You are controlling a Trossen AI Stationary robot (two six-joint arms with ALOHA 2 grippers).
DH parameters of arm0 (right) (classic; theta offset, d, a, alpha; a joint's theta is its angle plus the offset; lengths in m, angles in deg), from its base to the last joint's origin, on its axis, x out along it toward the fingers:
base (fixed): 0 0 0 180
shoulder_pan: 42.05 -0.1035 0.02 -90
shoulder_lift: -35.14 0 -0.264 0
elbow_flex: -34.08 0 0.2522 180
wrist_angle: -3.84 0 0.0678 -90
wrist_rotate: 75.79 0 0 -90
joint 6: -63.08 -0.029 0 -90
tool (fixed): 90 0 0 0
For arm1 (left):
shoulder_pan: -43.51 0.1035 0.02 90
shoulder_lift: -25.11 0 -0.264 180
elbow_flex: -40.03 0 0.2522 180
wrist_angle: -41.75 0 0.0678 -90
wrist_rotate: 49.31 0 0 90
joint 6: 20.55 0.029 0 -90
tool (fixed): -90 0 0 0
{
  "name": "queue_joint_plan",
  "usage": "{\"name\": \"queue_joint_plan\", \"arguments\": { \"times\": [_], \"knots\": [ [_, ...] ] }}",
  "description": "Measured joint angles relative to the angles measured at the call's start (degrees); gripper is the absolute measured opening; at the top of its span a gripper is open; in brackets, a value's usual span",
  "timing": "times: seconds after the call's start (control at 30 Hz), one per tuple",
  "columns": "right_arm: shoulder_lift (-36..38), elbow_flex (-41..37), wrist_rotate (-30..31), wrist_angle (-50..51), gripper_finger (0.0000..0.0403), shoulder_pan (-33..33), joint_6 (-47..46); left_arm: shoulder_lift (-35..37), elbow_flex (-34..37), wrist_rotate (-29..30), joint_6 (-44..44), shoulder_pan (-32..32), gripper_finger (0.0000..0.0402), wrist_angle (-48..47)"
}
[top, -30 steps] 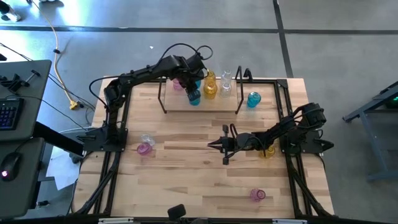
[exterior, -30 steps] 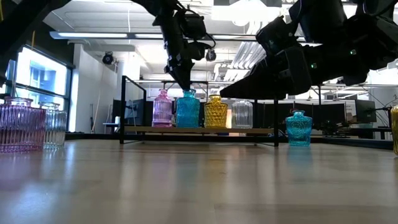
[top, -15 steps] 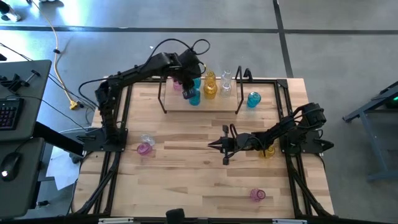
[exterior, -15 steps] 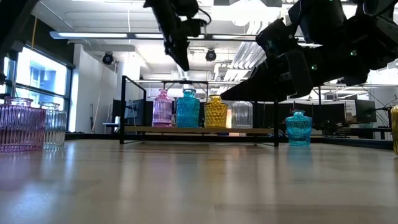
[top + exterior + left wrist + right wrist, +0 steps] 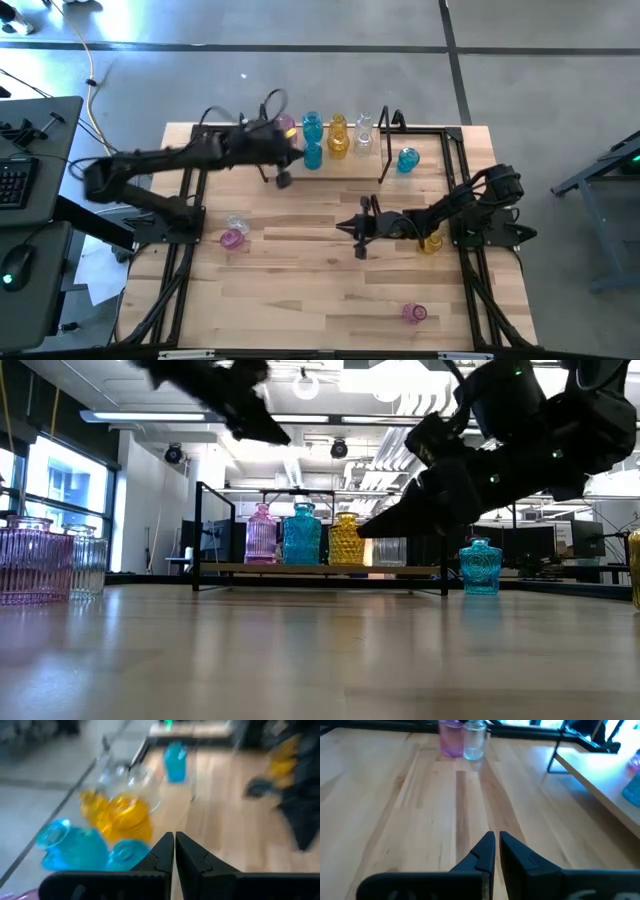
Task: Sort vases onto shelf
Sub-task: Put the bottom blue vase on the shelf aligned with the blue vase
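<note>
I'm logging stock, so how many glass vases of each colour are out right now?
Pink vases: 3
Teal vases: 3
Yellow vases: 3
Clear vases: 3
Total: 12

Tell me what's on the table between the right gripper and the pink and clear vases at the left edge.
Nothing: in the right wrist view, bare wood runs from the right gripper to the pink vase and clear vase.
</note>
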Motion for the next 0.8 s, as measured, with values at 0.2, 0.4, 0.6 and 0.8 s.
{"name": "queue_joint_plan", "arguments": {
  "times": [0.2,0.4,0.6,0.8],
  "knots": [
    [0.0,6.26,3.94,5.57,0.0016,2.28,-0.72,13.2,22.92,-3.95,-4.2,-5.02,0.0008,26.74],
    [-0.53,19.48,5.82,22.52,0.0016,7.61,0.99,19.93,38.41,-3.81,-6.93,-6.36,0.0008,50.6],
    [-3.81,30.32,6.05,30.99,0.0016,15.1,3.66,23.04,43.33,-3.79,-6.87,-6.26,0.0008,56.26],
    [-9.15,35.95,1.81,34.05,0.0016,20.97,3.24,24.36,43.33,-3.75,-6.43,-6.2,0.0008,56.42]
  ]
}}
